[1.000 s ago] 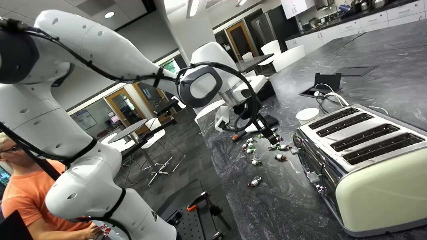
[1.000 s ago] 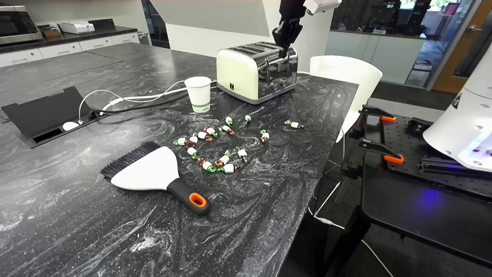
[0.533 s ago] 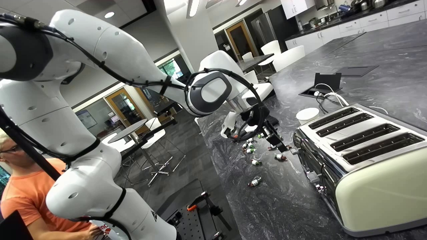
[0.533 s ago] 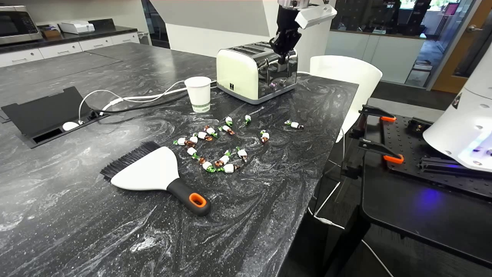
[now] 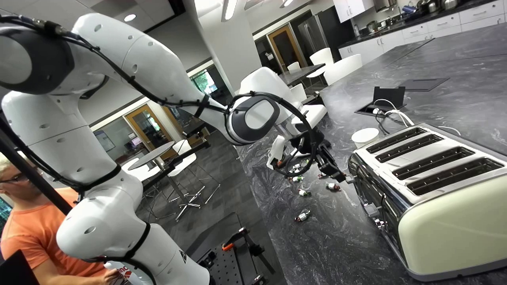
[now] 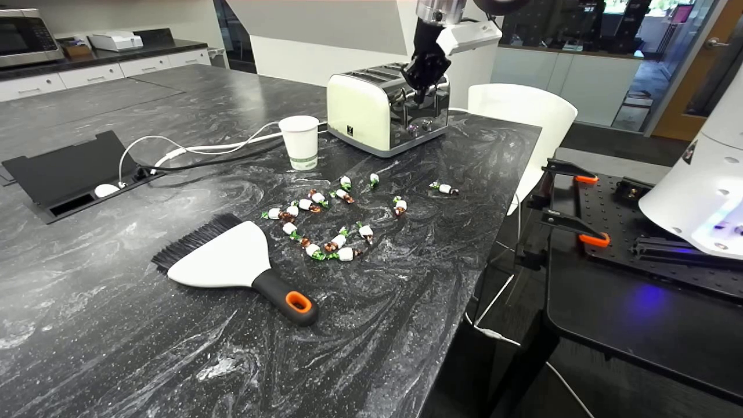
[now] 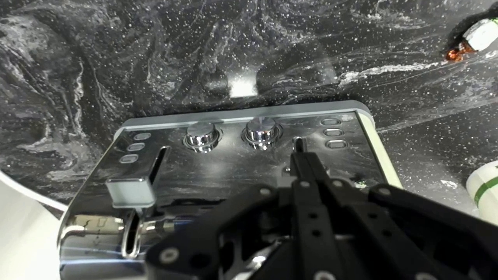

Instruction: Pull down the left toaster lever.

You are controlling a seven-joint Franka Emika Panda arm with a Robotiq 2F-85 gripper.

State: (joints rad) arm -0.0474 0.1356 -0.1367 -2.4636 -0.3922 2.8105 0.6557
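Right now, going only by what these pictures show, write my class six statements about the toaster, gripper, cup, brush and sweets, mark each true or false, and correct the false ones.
1. The cream toaster has four slots on top. True.
2. The paper cup lies on its side. False: it stands upright on the counter.
3. The gripper is wide open. False: it is shut.
4. The brush has black bristles. True.
5. The wrapped sweets are all in the cup. False: many lie scattered on the counter.
6. The gripper is nearer the cup-side lever than the other lever. True.
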